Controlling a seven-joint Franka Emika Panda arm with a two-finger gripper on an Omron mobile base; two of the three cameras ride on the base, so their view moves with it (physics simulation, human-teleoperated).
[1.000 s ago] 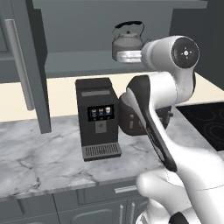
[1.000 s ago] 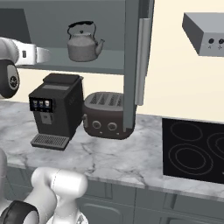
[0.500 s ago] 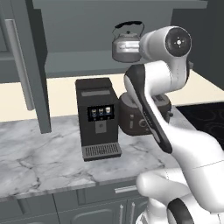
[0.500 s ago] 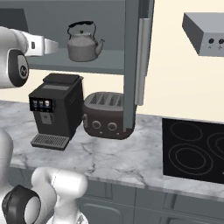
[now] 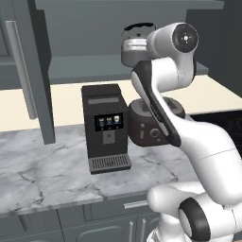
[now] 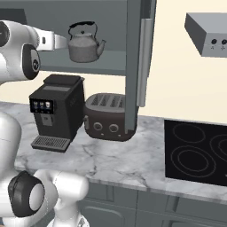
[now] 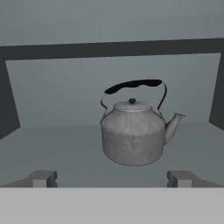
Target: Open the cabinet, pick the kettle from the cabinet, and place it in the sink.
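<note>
The kettle [image 7: 133, 133] is being kept upright on the shelf of the open cabinet [image 6: 133, 66]. The gripper [image 7: 112, 178] is being held wide open just before it, grasping nothing.

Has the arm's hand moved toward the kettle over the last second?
Yes. In the right base view the white hand has advanced rightward along the shelf to just beside the kettle, which stays put in the cabinet.
</note>
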